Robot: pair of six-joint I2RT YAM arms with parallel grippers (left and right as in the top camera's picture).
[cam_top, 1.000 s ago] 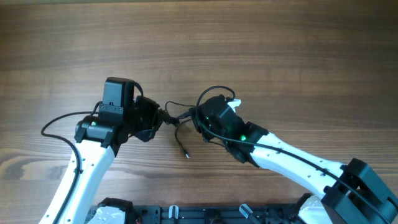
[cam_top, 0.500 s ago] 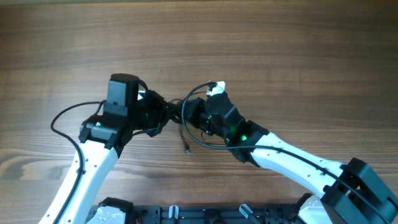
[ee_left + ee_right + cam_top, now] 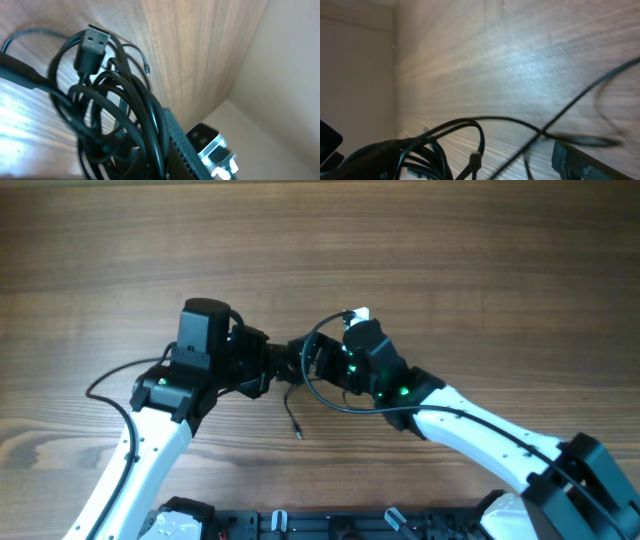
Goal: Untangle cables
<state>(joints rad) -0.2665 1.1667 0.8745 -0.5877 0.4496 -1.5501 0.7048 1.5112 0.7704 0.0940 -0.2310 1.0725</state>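
Grained wood tabletop (image 3: 450, 260); glossy black looped cables (image 3: 115, 115) pinched by left pincer (image 3: 276, 366), right pincer (image 3: 304, 364) spread.

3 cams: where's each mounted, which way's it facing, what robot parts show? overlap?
Overhead: fixed above the table, facing straight down; left arm and right arm meet at the cable bundle.
Left wrist: on the left arm, close on the bundle and a USB plug; a ribbed black part shows, owner unclear.
Right wrist: on the right arm, low across the tabletop; dark block at lower right, probably its own finger.
Shared: all three see the bundle.
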